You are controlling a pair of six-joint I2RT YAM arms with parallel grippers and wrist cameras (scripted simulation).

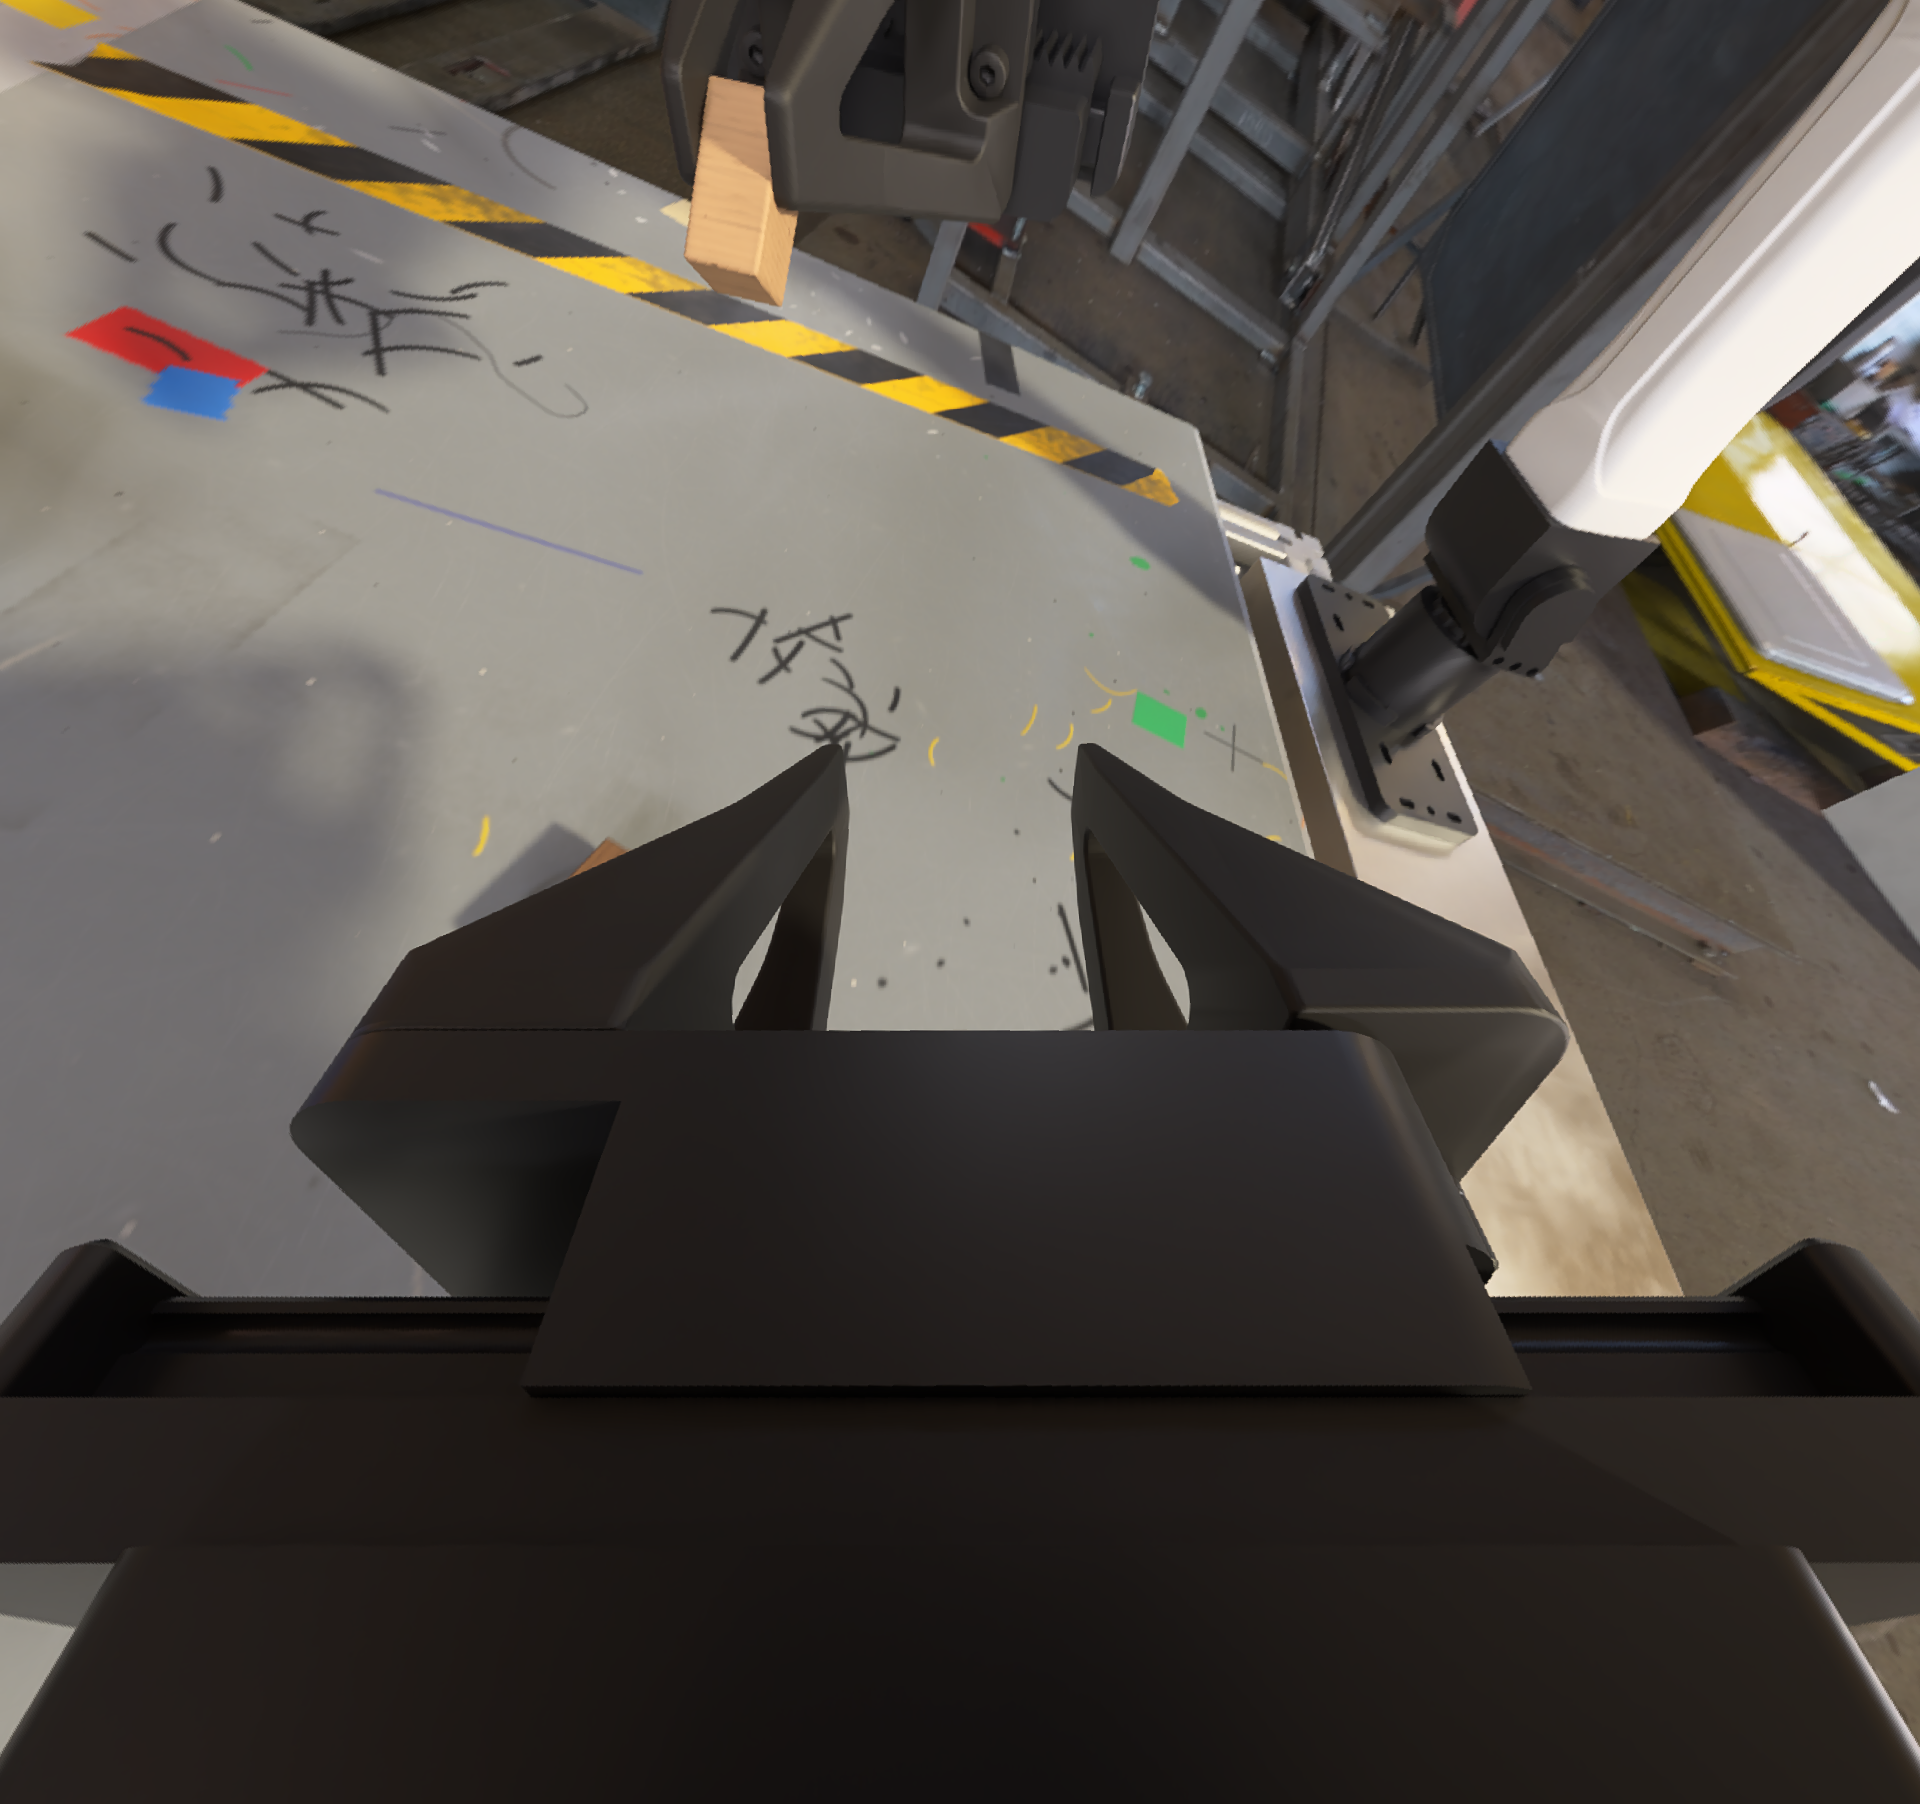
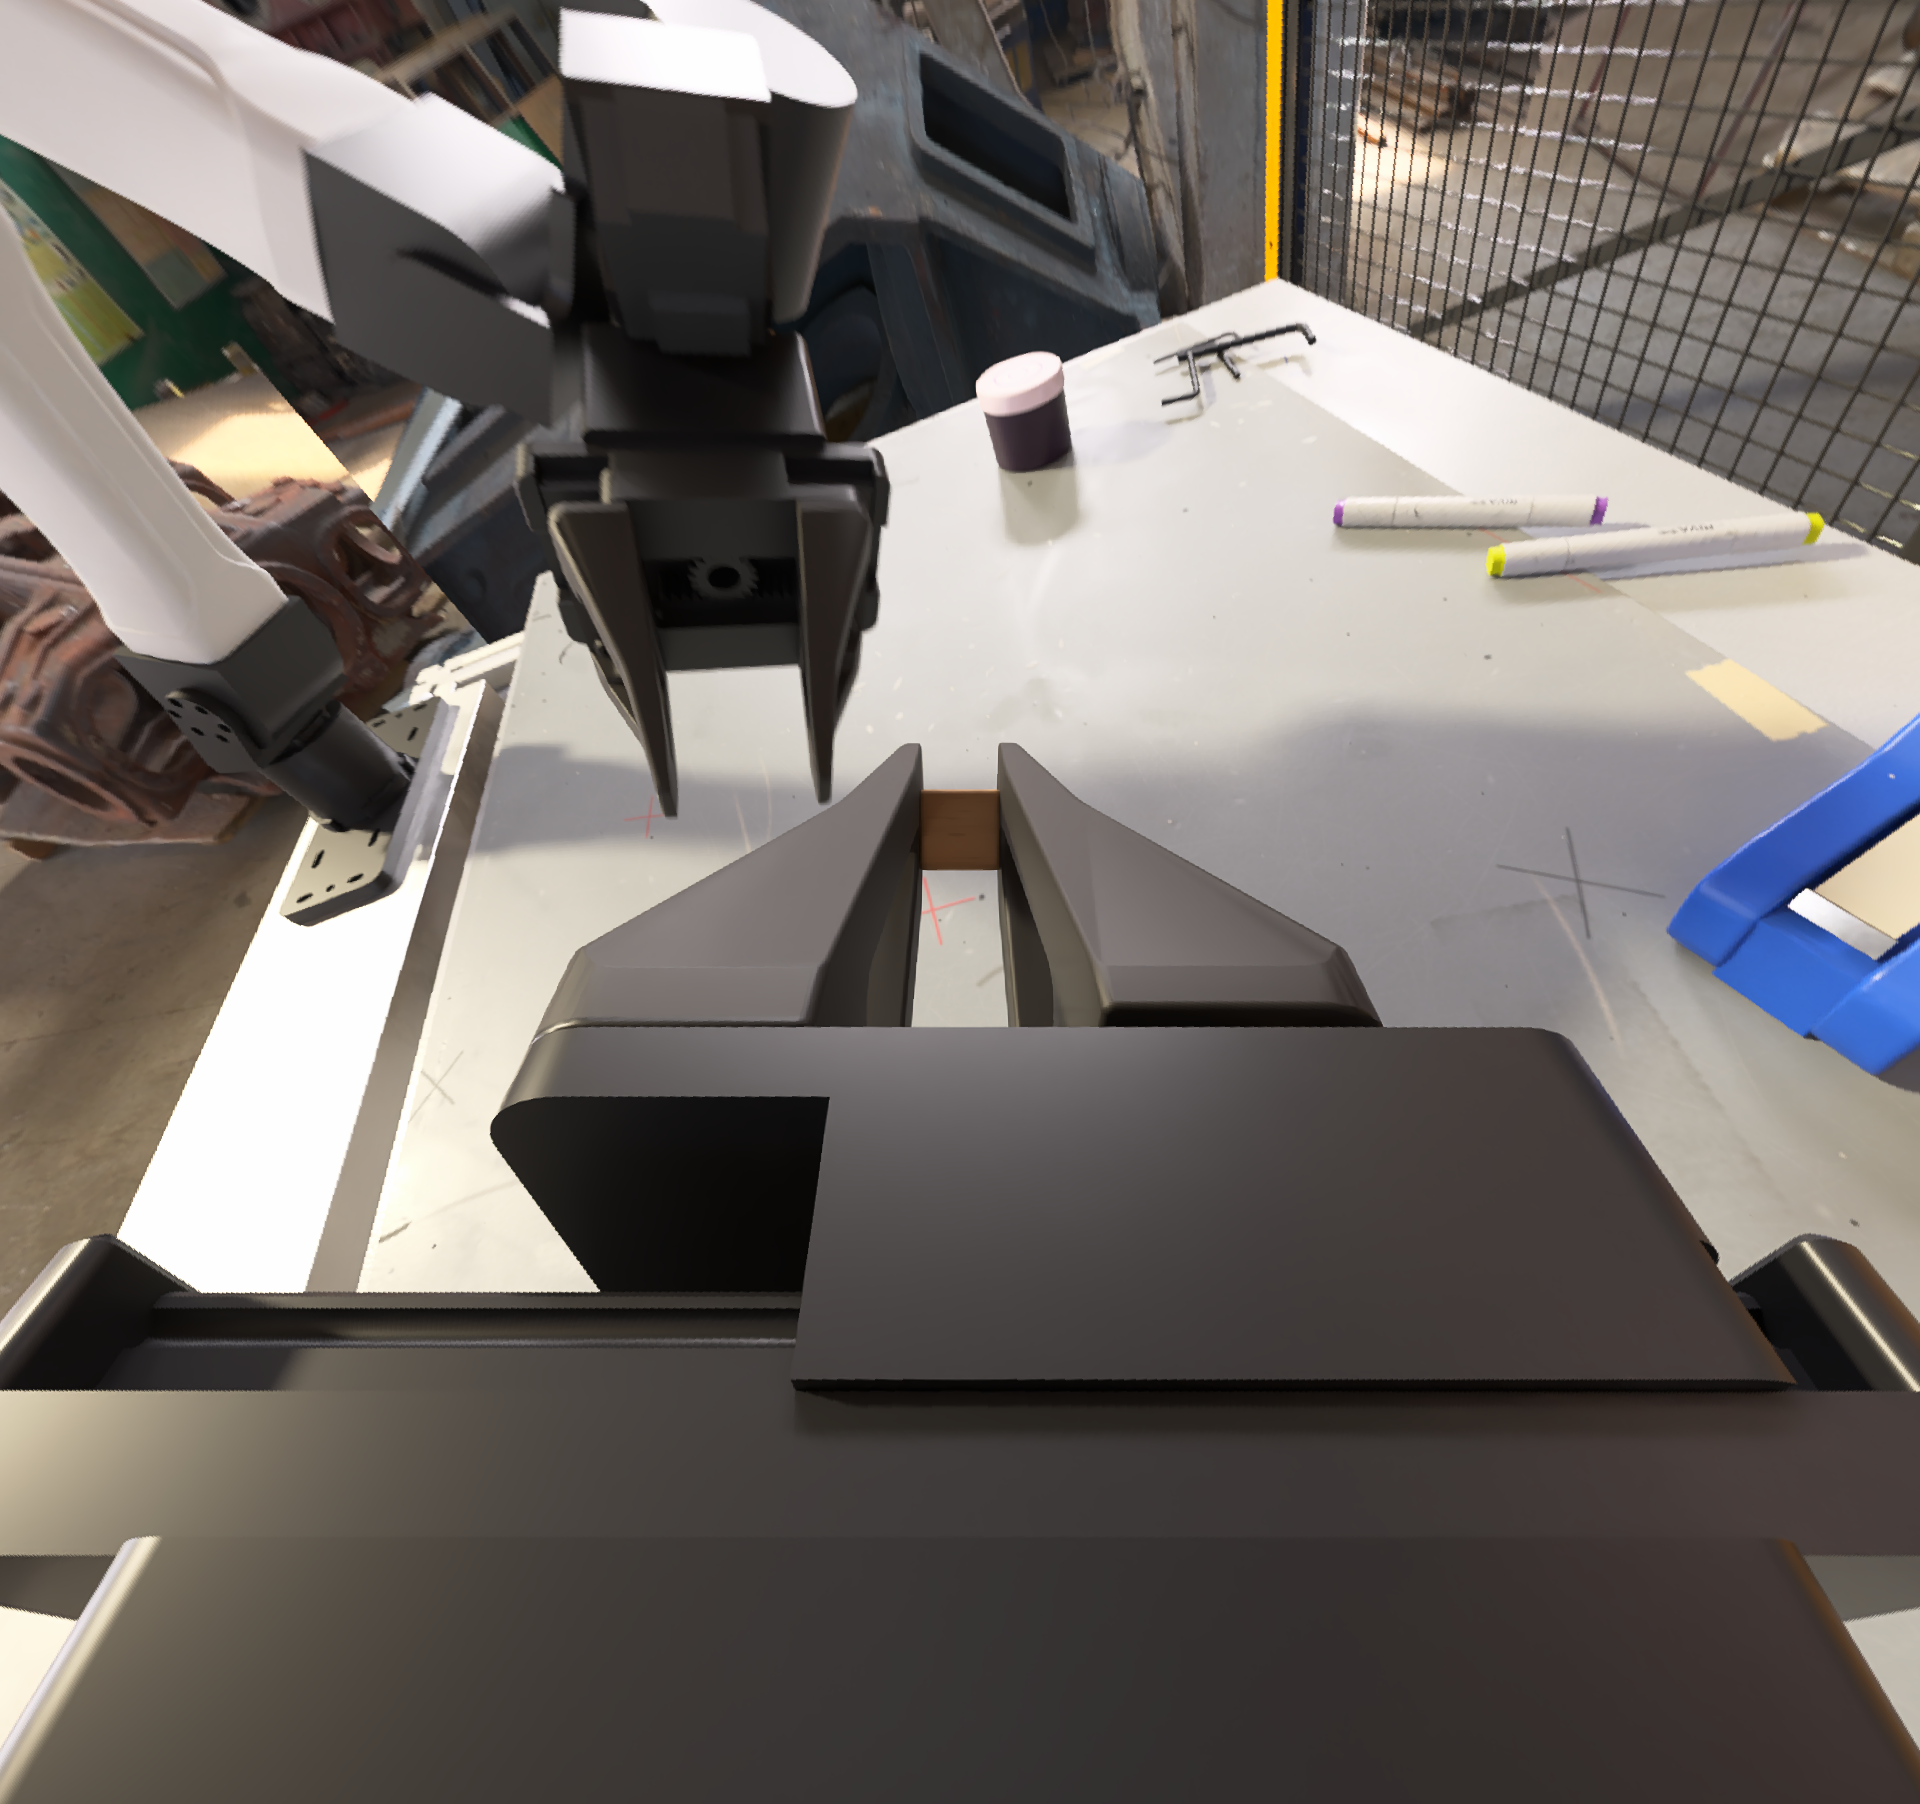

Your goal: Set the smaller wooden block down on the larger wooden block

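My right gripper [image 2: 958, 767] is shut on the smaller wooden block [image 2: 958, 827] and holds it well above the table. The left wrist view shows this light block [image 1: 740, 206] hanging tilted from the right gripper's fingers [image 1: 831, 154] over the striped table edge. My left gripper [image 1: 958, 767] is open and empty, well above the table; it also shows in the right wrist view [image 2: 743, 796]. A brown wooden corner [image 1: 601, 858], apparently the larger block, peeks out beside my left finger; the rest is hidden.
A grey table [image 1: 520, 611] with scribbles and a yellow-black stripe [image 1: 436, 196] along one edge. In the right wrist view: a dark jar with a pale lid [image 2: 1023, 409], hex keys [image 2: 1226, 357], two markers [image 2: 1470, 511], a blue holder [image 2: 1818, 923], a mesh fence [image 2: 1610, 144].
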